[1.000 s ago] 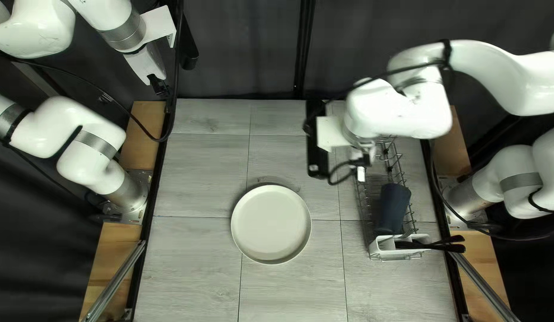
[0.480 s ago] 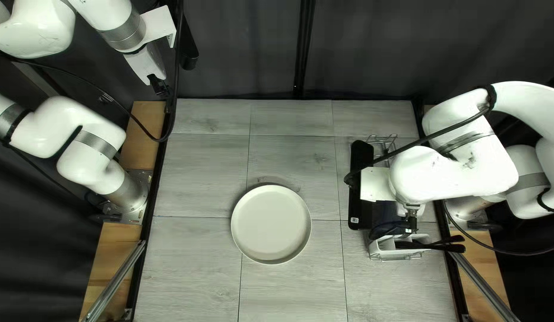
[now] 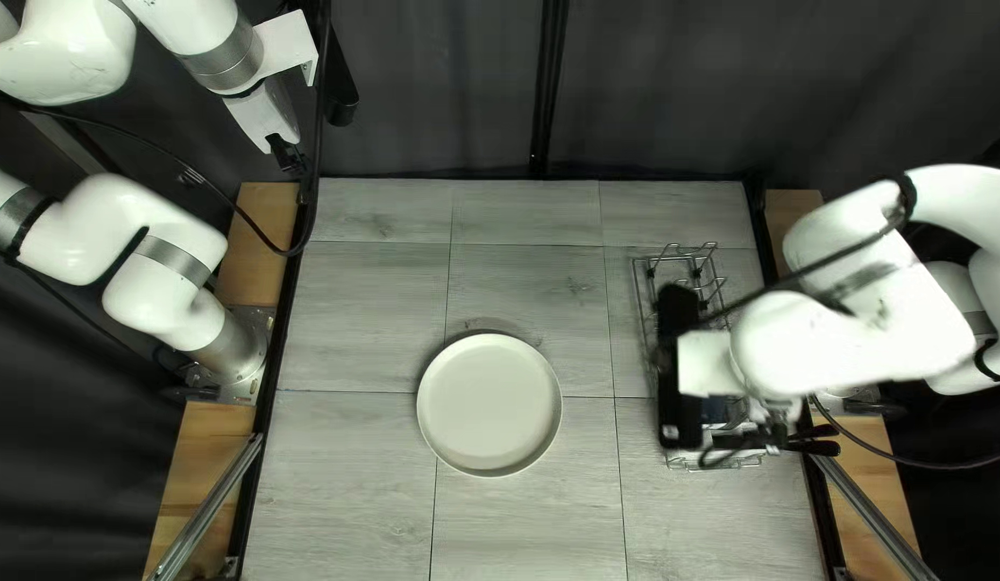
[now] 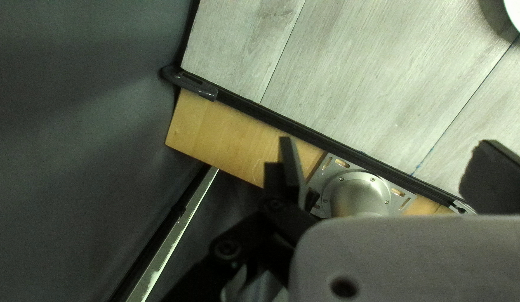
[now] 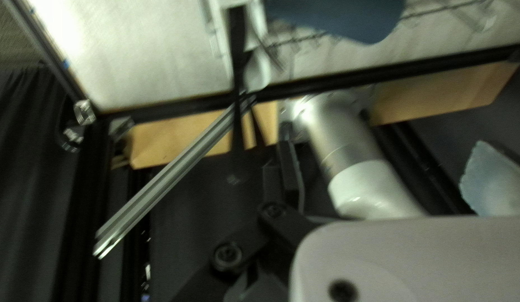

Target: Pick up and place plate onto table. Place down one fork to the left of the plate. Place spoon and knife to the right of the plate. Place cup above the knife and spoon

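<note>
A pale round plate [image 3: 489,405] lies flat on the table in the top left view. My right gripper [image 3: 777,436] hangs over the near end of the wire rack, close to the black utensil handles [image 3: 820,447]. Seen from the right wrist, my right gripper [image 5: 388,173] is open; the blurred handles [image 5: 236,95] are outside its fingers, beside one of them, and which utensils they are I cannot tell. The dark blue cup [image 5: 344,17] is farther ahead, largely hidden by the arm from above. My left gripper [image 3: 288,154], raised beyond the table's far left corner, stands open and empty, left gripper [image 4: 391,168].
A wire rack [image 3: 707,258] stands at the table's right side, with a white utensil holder [image 5: 219,33] at its near end. Black rails and wooden boards [image 3: 247,248] edge the table. A metal bar [image 5: 170,173] runs below the handles.
My right arm has swung from the rack's far part toward the near right, down to the utensil handles, now covering most of the cup. My left arm and the plate have stayed still.
</note>
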